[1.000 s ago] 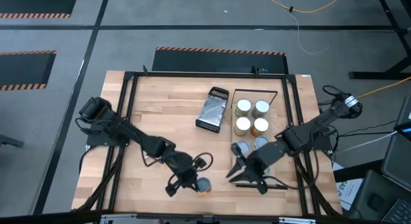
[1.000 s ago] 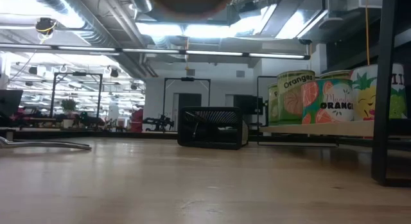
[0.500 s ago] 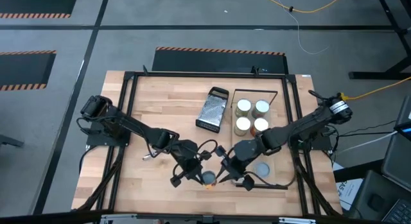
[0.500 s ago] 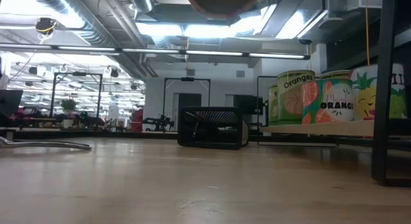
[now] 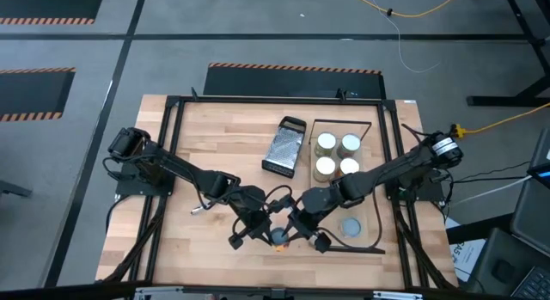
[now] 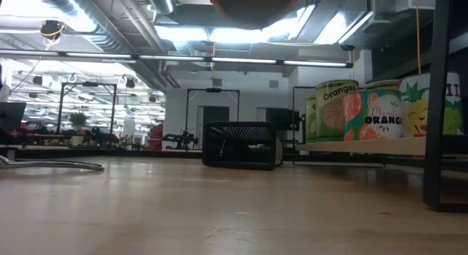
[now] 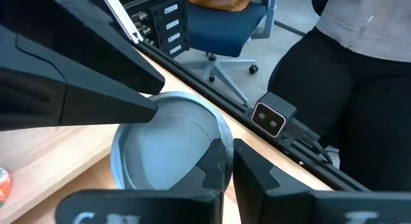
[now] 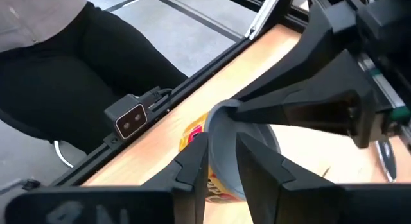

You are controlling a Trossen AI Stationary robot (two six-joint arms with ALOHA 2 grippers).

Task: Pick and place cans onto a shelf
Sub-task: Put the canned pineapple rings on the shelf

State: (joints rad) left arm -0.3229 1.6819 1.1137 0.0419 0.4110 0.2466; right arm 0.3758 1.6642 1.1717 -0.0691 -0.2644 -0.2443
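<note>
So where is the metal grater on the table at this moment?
In the high view the grater lies near the table's middle, just left of the shelf and its cans, apart from both grippers.

Can (image 7: 170, 144) rim shiny metal; tabletop (image 5: 223, 145) pale matt wood; grater (image 5: 284, 148) perforated metal.

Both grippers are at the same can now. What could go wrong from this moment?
1. The left gripper grips the rim of one can, and the right gripper is still part open at it; a knock could tip or drop it.
2. The can sits near the table's front edge, so it might roll off.
</note>
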